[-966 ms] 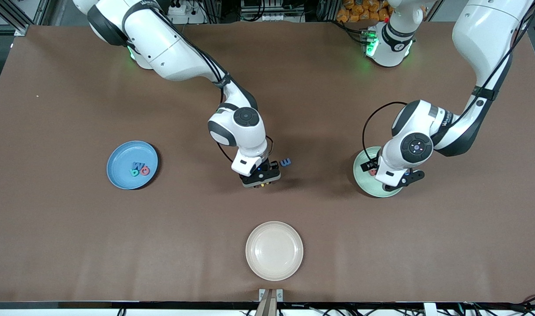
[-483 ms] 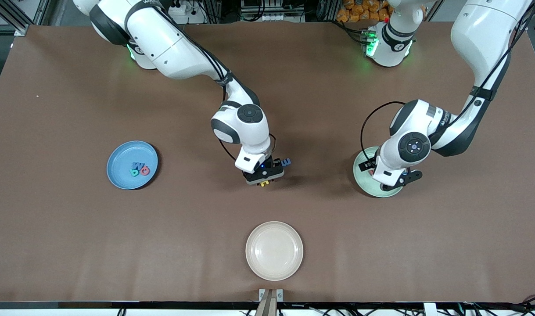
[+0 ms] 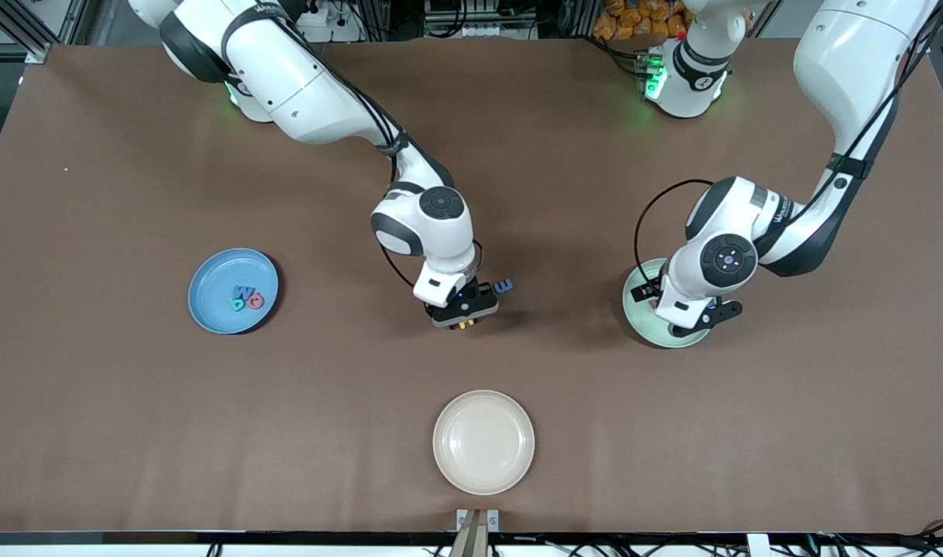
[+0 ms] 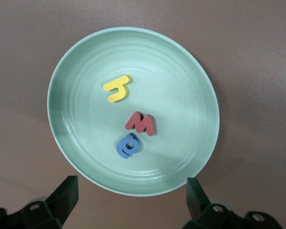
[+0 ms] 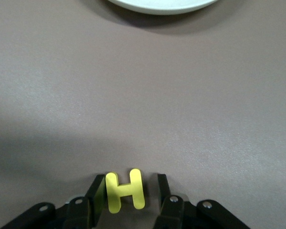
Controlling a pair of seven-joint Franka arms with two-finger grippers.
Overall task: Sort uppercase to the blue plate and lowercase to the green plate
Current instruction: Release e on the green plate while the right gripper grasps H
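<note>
Front view: round medium-blue plastic plate (image 3: 233, 291) toward right arm's end holding three capitals: blue W, teal letter, red round letter. Small blue foam m (image 3: 503, 286) lying on table, unsorted, just beside right gripper (image 3: 462, 316). Cream-white plate (image 3: 483, 441) sitting nearest camera.

Left wrist view: pale mint-green plate (image 4: 76, 71) holding yellow h (image 4: 117, 88), red w (image 4: 141, 123), blue a (image 4: 128, 145); left gripper (image 4: 131, 195) hovering over it, fingers spread, empty.

Right wrist view: right gripper's fingers (image 5: 96, 191) closing on yellow foam capital H (image 5: 125, 190), low over table.

Remaining, likely: H to blue plate, m to green.
</note>
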